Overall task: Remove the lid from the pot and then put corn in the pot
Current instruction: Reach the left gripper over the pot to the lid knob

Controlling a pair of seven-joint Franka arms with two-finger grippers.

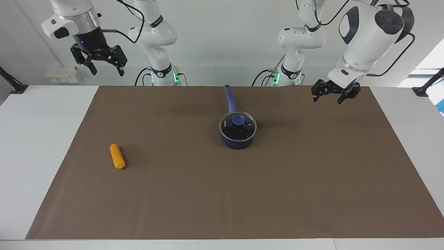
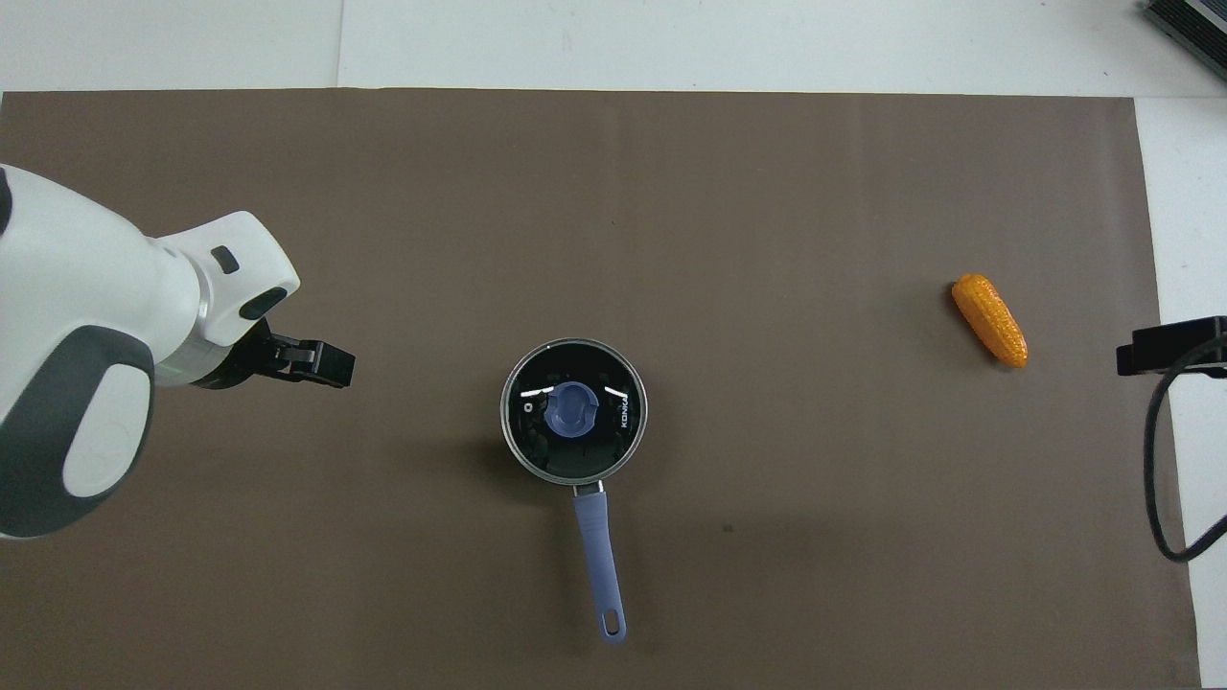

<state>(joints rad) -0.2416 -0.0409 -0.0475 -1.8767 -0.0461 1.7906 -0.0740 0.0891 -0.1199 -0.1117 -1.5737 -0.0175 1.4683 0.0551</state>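
Observation:
The dark blue pot [image 1: 237, 142] stands mid-table on the brown mat, with its long handle [image 1: 229, 98] pointing toward the robots. The glass lid [image 1: 238, 120] with its blue knob sits on the pot. Both also show in the overhead view: the pot's handle [image 2: 597, 541] and the lid [image 2: 572, 410]. The orange-yellow corn [image 1: 117, 156] lies on the mat toward the right arm's end, also in the overhead view [image 2: 990, 320]. My left gripper [image 1: 329, 97] [image 2: 321, 364] is open and empty, raised over the mat beside the pot. My right gripper [image 1: 105, 67] is open and empty, held high over the table's edge.
The brown mat [image 1: 242, 201] covers most of the white table [image 1: 38, 139]. Black clamp mounts [image 1: 14, 85] stand at both ends of the table. The right gripper's tip [image 2: 1171, 345] and a cable show at the overhead view's edge.

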